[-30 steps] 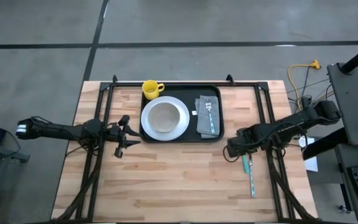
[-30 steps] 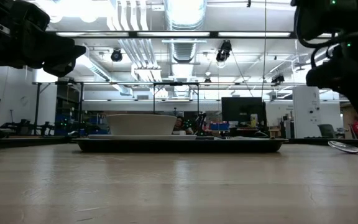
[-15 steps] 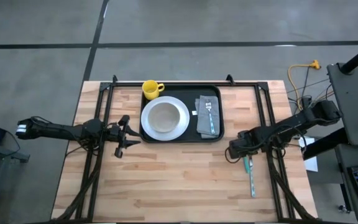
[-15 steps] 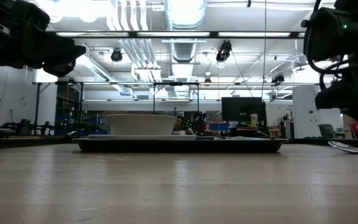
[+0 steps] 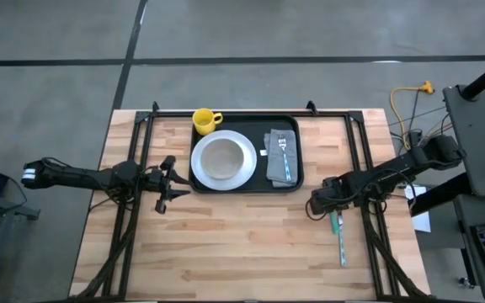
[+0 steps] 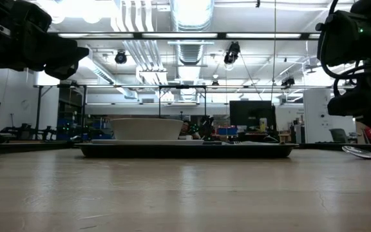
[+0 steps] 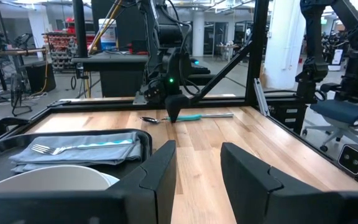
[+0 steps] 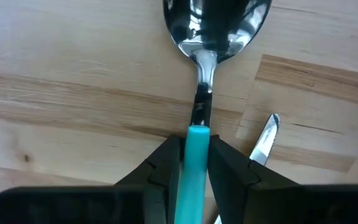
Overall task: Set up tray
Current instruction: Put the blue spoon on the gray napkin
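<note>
**Thin pinch on the spoon handle — slip risk on the lift**

My right gripper (image 8: 193, 163) is down near the right edge of the tabletop (image 5: 226, 252), its fingers pressed in on the teal handle of the spoon (image 8: 197, 134). The spoon looks to be lying flat on the wood, bowl pointing away from the wrist. A knife (image 8: 263, 140) lies just beside it, tip near the spoon's neck.

The tray (image 5: 286, 188) sits at the middle of the far edge, carrying a white plate (image 5: 223, 159), a yellow mug (image 5: 205, 119) in its far-left corner, and a grey napkin (image 5: 281, 156) with a fork (image 5: 285, 156) on it.

My worries: the handle is narrow and smooth, so it may twist or drop once I raise it; the fingers could also nudge the knife. Placing it, I could clip the tray rim or disturb the fork.

The left gripper (image 5: 172, 183) hovers just off the tray's left edge, fingers spread, nothing between them.
</note>
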